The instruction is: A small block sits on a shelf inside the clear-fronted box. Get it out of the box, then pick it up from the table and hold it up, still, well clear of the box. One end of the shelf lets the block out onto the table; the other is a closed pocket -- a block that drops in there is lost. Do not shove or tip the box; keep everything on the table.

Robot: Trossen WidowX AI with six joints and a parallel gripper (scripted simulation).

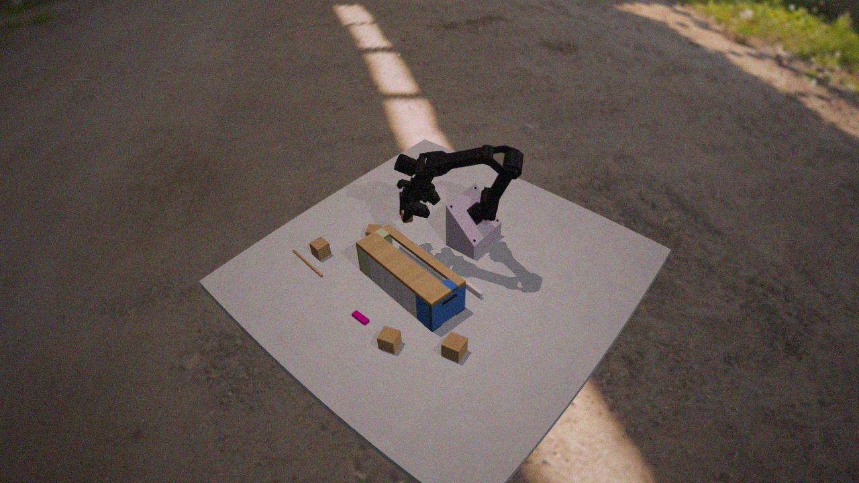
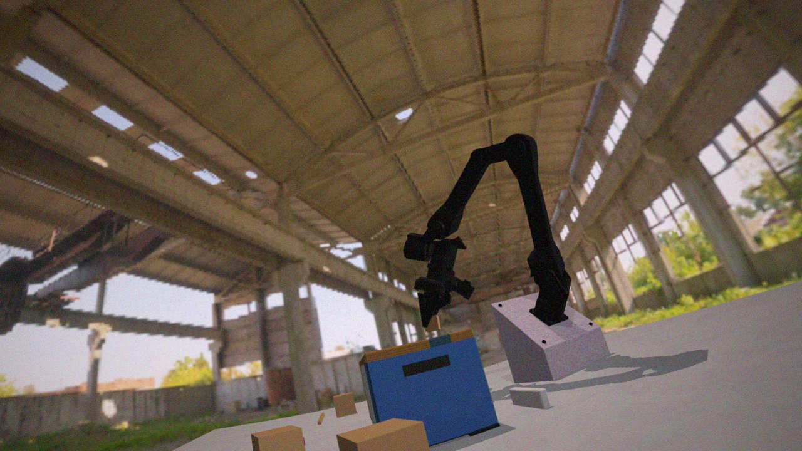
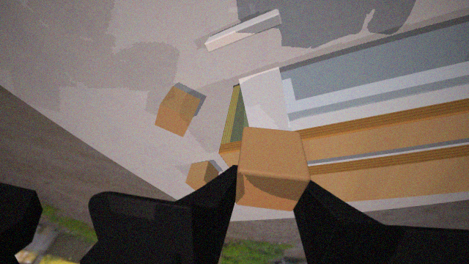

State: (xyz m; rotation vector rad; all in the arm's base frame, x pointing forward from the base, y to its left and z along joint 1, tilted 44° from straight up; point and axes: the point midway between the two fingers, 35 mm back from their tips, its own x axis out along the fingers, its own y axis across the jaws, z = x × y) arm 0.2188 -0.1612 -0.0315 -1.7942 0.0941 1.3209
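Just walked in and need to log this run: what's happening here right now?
The arm's gripper is shut on a small tan block and holds it in the air above the far end of the long box, the end away from its blue face. Other tan cubes lie loose on the table, along with a pink piece and a thin stick. The box stands upright.
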